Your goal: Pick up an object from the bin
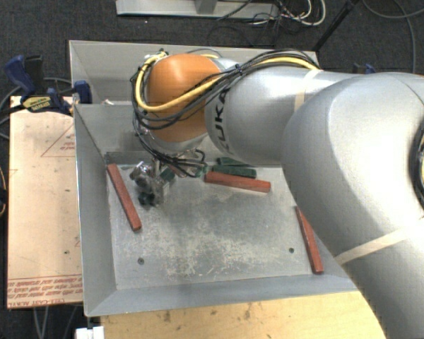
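The gripper (148,188) sits low near the bin's (92,210) far-left corner, under the arm's orange cover (180,94). Whether it is released or clenched cannot be told. Just beside it, toward the left wall, lies a long red-brown stick (124,198) (flat on the floor, slanted). A second stick (237,182) and a green piece (232,166) lie toward the middle, and a third stick (309,240) lies by the right wall.
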You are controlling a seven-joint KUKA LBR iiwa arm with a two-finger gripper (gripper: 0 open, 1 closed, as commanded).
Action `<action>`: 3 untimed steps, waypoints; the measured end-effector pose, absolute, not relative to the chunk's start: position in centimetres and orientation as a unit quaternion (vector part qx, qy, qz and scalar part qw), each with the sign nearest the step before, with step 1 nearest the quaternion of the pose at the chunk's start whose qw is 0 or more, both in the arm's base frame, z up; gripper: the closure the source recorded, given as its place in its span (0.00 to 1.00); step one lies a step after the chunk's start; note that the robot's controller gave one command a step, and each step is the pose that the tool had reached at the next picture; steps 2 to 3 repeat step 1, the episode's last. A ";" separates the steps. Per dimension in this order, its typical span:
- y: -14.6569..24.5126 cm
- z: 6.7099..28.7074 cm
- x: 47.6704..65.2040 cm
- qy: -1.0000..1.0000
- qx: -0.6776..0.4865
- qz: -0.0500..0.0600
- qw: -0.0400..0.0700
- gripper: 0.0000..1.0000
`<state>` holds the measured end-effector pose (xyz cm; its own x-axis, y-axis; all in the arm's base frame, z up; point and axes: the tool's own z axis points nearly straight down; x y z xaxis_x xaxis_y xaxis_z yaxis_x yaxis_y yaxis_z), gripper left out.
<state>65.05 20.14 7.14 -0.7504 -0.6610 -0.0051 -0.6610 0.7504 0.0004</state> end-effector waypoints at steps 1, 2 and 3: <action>19.3 30.8 63.7 0.940 -0.341 0.000 0.007 1.00; 19.3 30.8 63.7 0.940 -0.341 0.000 0.007 1.00; 19.3 30.8 63.7 0.940 -0.341 0.000 0.007 1.00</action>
